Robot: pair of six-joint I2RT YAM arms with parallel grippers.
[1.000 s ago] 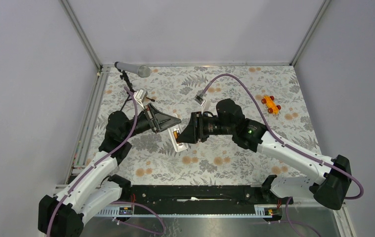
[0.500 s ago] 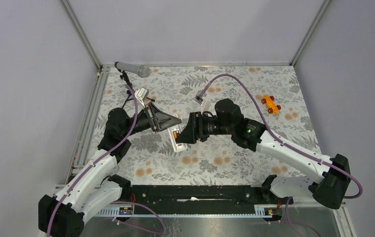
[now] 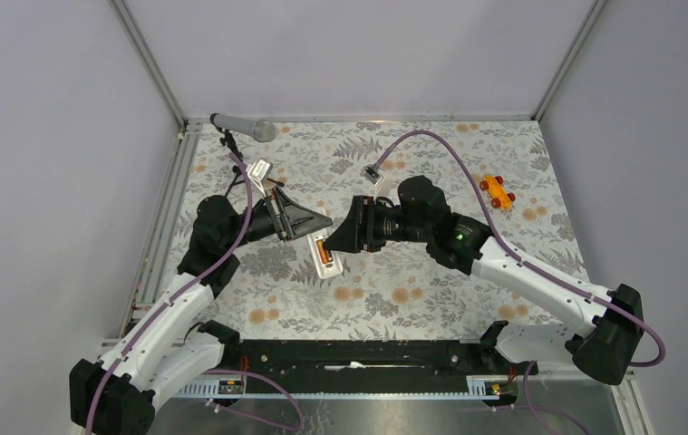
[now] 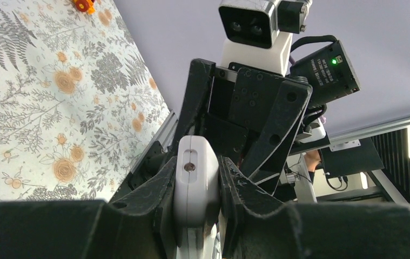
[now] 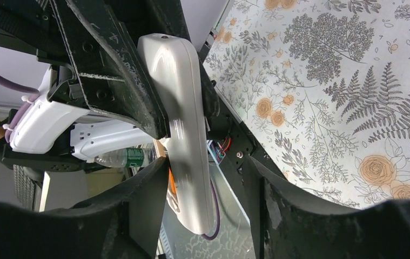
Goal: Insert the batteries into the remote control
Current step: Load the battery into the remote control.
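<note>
The remote control (image 3: 330, 262) is a slim white bar held above the middle of the floral mat. My left gripper (image 3: 313, 227) is shut on its far end; in the left wrist view that end (image 4: 195, 183) sits pinched between both black fingers (image 4: 159, 189). An orange battery (image 3: 321, 247) shows in the remote's open compartment, and a sliver of orange (image 5: 171, 182) shows beside the remote in the right wrist view. My right gripper (image 3: 336, 241) straddles the remote (image 5: 183, 124) from the right. It stands open, with a clear gap between the remote and one finger (image 5: 256, 183).
A grey microphone (image 3: 243, 128) on a black tripod stands at the back left corner. An orange toy car (image 3: 498, 191) lies at the back right of the mat. Metal frame rails edge the mat on the left and at the front.
My right gripper's jaws have spread wider around the remote, and its wrist has shifted slightly toward the back. The left gripper still holds the remote in nearly the same place.
</note>
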